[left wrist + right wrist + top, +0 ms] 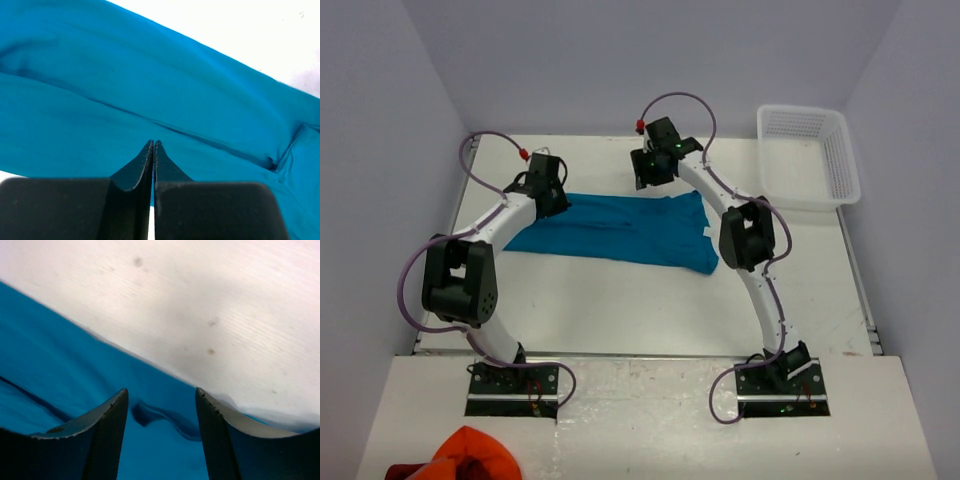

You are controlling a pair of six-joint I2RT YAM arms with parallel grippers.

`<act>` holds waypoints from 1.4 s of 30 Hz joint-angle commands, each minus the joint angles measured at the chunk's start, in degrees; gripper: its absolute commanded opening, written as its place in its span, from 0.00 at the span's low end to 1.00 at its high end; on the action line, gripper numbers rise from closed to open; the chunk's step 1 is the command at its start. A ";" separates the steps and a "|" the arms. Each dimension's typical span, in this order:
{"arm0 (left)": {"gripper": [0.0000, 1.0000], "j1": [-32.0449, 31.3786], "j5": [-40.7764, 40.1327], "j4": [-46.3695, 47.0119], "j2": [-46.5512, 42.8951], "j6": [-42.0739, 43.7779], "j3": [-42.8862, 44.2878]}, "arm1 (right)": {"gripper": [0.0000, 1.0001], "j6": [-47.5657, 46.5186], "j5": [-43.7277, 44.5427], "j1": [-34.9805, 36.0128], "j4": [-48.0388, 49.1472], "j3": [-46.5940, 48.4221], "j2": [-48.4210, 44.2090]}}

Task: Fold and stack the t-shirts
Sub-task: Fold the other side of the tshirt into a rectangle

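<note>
T-shirt [620, 232] lies half-folded on counter [620, 310]; more folds and stacking left. Left tool [153, 144] together, nothing visibly pinched; right tool [161, 390] apart over shirt edge.

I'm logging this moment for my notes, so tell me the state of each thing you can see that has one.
t-shirt: lying flat on the table, a fold line across it.
left gripper: shut, tips over the t-shirt.
right gripper: open, at the t-shirt's far edge.
basket: upright, nothing seen inside.
orange-red cloth: bunched up at the near edge.
</note>
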 commanded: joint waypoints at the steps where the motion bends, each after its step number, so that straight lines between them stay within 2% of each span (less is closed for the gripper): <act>1: 0.00 -0.18 -0.64 1.45 -1.56 0.83 0.29 | 0.58 -1.34 7.06 -1.33 5.18 -10.63 -12.22; 2: 0.00 -0.79 -0.90 1.72 -2.26 0.92 0.29 | 0.64 -1.25 8.12 -1.33 6.24 -14.01 -15.21; 6: 0.00 -3.34 2.69 4.00 -2.44 2.41 0.90 | 0.66 1.73 12.52 -1.33 5.38 -27.55 -28.56; 8: 0.00 -4.40 8.39 5.66 -1.57 3.81 1.08 | 0.63 4.62 14.37 -1.33 5.55 -35.81 -32.62; 9: 0.00 -4.84 15.03 8.37 -1.04 4.43 1.25 | 0.58 5.42 13.93 -1.42 6.33 -38.80 -34.64; 11: 0.00 -6.06 22.18 10.93 1.67 6.97 2.30 | 0.04 7.43 12.18 -1.33 9.05 -47.68 -40.88; 12: 0.00 -6.51 29.09 11.30 2.91 7.68 4.66 | 0.00 8.32 10.95 -1.33 8.80 -50.14 -42.47; 15: 0.00 -8.18 39.75 11.12 9.41 9.70 11.00 | 0.00 10.96 4.36 0.06 10.29 -59.01 -47.13; 23: 0.00 -16.52 54.10 11.12 26.11 10.59 27.07 | 0.00 14.92 9.35 5.17 10.73 -70.10 -58.54; 31: 0.00 -20.31 55.70 5.34 39.99 10.85 38.86 | 0.00 16.41 13.75 5.17 8.19 -75.03 -71.57; 37: 0.00 -20.75 53.94 2.86 46.14 10.67 45.54 | 0.00 16.94 11.92 5.26 6.69 -76.79 -78.07; 42: 0.00 -20.31 49.64 -4.07 54.32 10.85 58.54 | 0.00 17.82 9.28 5.78 6.25 -77.67 -79.66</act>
